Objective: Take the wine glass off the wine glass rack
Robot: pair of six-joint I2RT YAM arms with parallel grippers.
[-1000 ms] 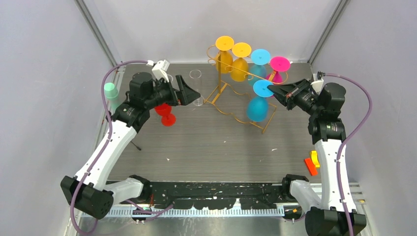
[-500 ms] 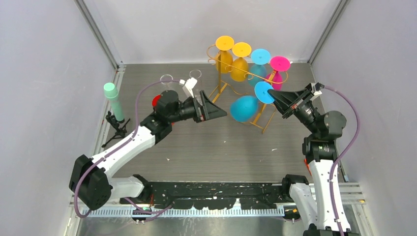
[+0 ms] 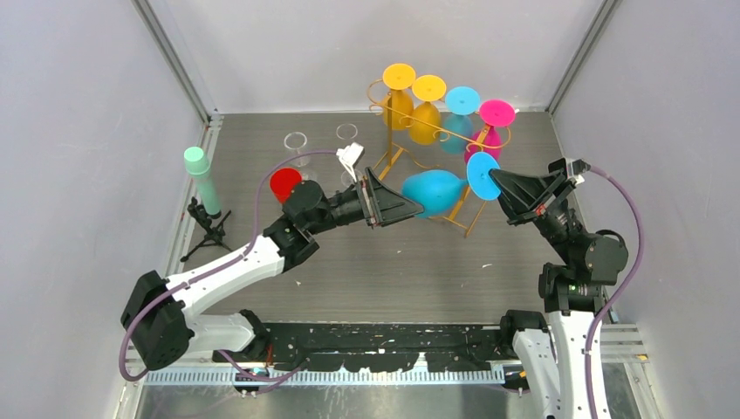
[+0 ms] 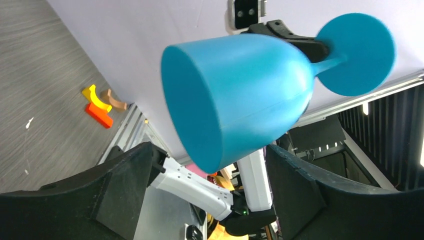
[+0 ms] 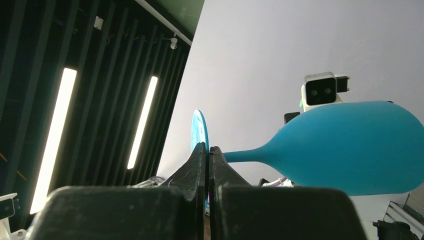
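Swung level, wine glass (image 3: pixel 434 192) rim faces wide left jaws; right jaws pinch foot.

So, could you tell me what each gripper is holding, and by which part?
The right gripper pinches the blue wine glass by its round foot; the left gripper is open, holding nothing.

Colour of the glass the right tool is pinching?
Solid light blue: the wine glass, bowl, stem and foot alike. Shows best in left wrist view.

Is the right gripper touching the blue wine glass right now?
Touching. The right wrist view shows the right gripper closed on the thin foot of the blue wine glass.
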